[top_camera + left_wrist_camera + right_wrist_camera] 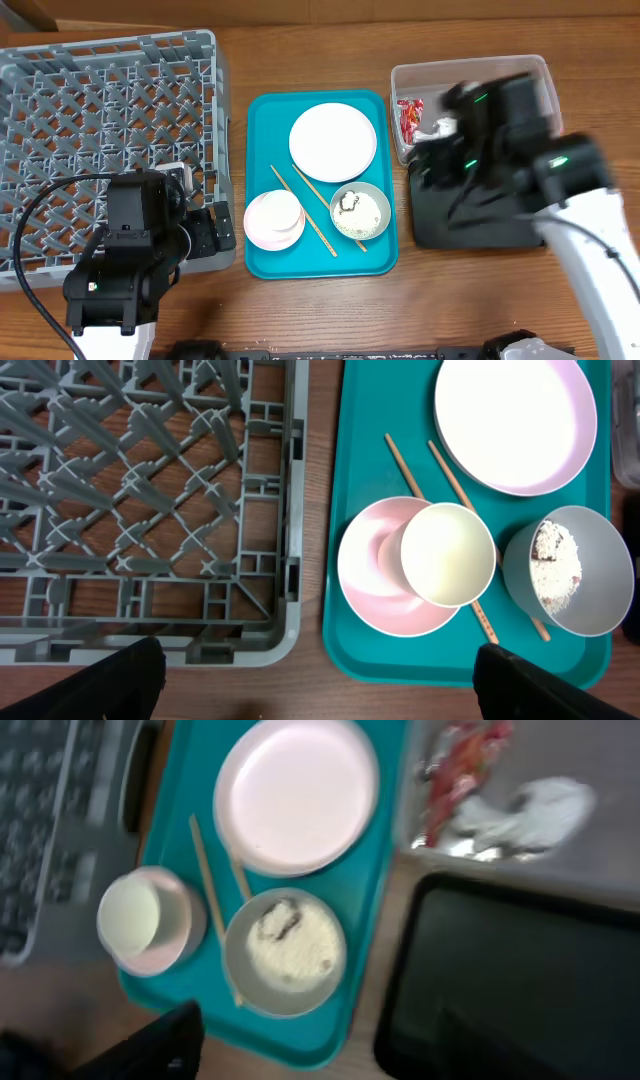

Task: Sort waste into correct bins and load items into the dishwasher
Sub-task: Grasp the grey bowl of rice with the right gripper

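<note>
On the teal tray (266,140) lie a white plate (333,142), a grey-green bowl (372,195) holding rice (290,945) and a brown bit (280,918), a pink bowl (262,235) with a white cup (275,212) in it, and two chopsticks (305,210). The red wrapper (408,118) and the white tissue (440,128) lie in the clear tub (470,72). The black tray (470,225) sits in front of it. My right gripper (330,1060) is open and empty over the gap between the teal tray and the black tray. My left gripper (320,690) is open and empty at the dish rack's (100,130) near right corner.
The rack holds nothing in view. My right arm (520,150) reaches over the tub and black tray, blurred. Bare wooden table (330,310) lies in front of the trays.
</note>
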{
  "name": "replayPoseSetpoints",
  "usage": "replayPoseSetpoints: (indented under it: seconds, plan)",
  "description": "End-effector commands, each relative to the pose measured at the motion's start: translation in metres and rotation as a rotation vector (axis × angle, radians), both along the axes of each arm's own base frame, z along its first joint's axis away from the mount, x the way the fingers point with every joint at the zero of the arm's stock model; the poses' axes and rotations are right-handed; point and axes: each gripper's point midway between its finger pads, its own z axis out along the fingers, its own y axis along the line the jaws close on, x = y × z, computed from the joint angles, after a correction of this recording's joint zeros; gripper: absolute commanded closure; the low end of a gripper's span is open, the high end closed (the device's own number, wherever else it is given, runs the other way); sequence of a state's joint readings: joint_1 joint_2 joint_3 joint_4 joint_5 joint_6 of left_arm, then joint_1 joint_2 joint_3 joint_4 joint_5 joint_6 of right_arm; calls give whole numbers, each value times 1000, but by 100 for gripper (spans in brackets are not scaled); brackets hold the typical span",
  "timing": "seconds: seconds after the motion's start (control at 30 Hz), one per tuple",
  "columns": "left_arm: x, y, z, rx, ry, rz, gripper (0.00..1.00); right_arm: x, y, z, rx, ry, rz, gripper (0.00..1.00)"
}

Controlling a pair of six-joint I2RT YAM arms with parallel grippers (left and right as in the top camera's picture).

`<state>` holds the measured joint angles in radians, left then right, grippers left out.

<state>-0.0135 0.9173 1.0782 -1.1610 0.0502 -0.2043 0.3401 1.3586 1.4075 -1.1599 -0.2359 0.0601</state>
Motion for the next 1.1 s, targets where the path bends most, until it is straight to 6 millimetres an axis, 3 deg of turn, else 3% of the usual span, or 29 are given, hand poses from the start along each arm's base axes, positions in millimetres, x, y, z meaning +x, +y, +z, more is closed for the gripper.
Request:
replayPoseSetpoints:
  seconds: [0.0,0.03,0.13,0.27,0.4,0.53,0.93,1.07]
  plan:
    - [3,0,9,2,-25,7,0,-27,47,-36,-16,33,201,37]
    - [3,0,9,2,-25,7,0,-35,69,-53,-18,44,262,41]
    - [2,0,8,2,-22,7,0,-48,105,-93,-57,73,351,46]
    - [2,0,8,2,-21,7,0,-51,127,-136,-134,122,371,52]
    - [2,0,8,2,-20,7,0,-42,125,-172,-210,171,288,54]
    - [2,0,8,2,-21,7,0,-39,127,-185,-223,180,286,57]
    - [2,0,8,2,-21,7,0,-44,124,-198,-238,234,250,96]
    - [2,0,8,2,-21,7,0,-42,124,-189,-231,232,237,96]
